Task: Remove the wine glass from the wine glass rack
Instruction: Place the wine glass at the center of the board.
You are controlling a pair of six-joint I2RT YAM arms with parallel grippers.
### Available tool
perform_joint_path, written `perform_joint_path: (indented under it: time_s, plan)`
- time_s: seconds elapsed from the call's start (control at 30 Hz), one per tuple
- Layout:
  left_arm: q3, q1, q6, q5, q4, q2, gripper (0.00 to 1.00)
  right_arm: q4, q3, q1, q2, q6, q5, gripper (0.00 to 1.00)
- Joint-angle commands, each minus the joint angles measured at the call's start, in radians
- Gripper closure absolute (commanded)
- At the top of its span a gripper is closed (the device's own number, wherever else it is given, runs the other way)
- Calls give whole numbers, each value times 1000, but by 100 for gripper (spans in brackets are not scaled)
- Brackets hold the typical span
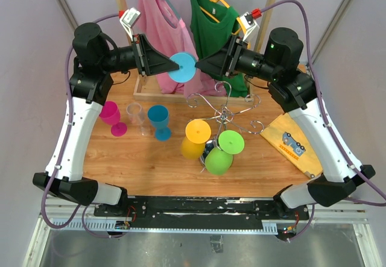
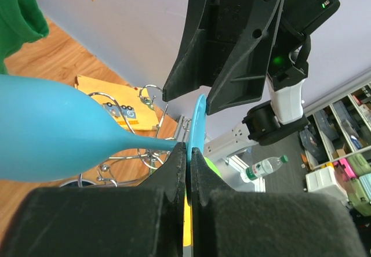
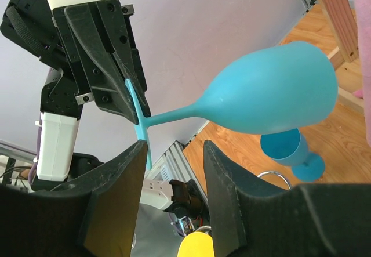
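Observation:
My left gripper (image 1: 171,65) is shut on the flat foot of a light blue wine glass (image 1: 182,67) and holds it in the air, above and behind the chrome wine glass rack (image 1: 226,111). In the left wrist view the foot (image 2: 199,122) is pinched edge-on between the fingers, and the bowl (image 2: 52,135) points left. My right gripper (image 1: 200,64) is open, facing the left one. The glass stem (image 3: 174,113) passes just beyond its fingertips (image 3: 132,158). A yellow glass (image 1: 196,137) and a green glass (image 1: 223,149) hang on the rack.
A pink glass (image 1: 111,116), a clear glass (image 1: 137,117) and a blue glass (image 1: 160,122) stand on the wooden table (image 1: 151,164) at the left. A yellow pouch (image 1: 292,143) lies at the right. A wooden clothes rail with pink (image 1: 160,32) and green (image 1: 214,26) shirts stands behind.

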Motion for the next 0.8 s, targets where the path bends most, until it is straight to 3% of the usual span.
perform_joint_path:
  time_s: [0.0,0.77]
  plan:
    - [0,-14,6,16,33,-14,100,57,29,40,17,15,-51,55]
    - [-1,-14,16,17,33,-2,100,160,-37,39,24,63,-107,53]
